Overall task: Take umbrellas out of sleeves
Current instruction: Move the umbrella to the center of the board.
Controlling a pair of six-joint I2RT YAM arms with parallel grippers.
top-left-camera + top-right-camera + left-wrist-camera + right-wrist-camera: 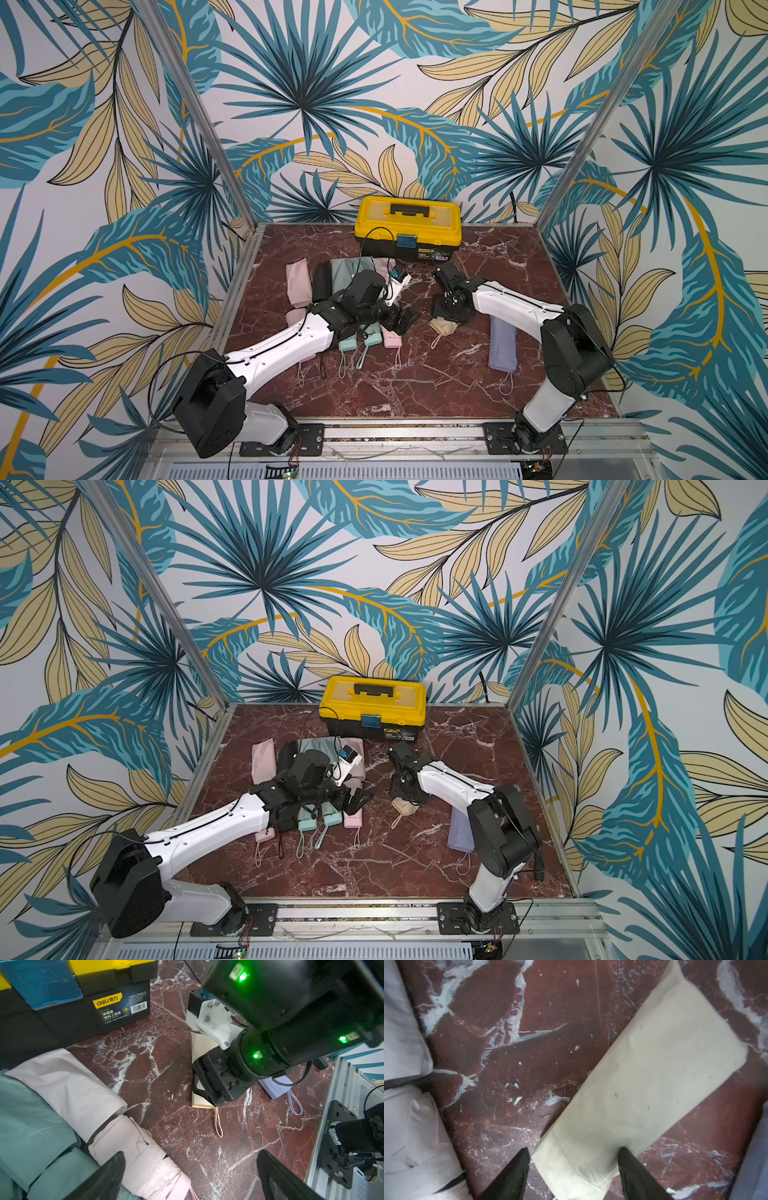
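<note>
A toolbox is set at the far edge of the marble table. Sleeves and umbrellas are piled left, a beige sleeve mid-table, a lilac umbrella right.

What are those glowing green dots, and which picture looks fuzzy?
Left wrist view: green lights on the right arm glare brightly. Right wrist view: the beige sleeve looks soft and blurry, seen very close. In both top views: sharp, evenly lit.
</note>
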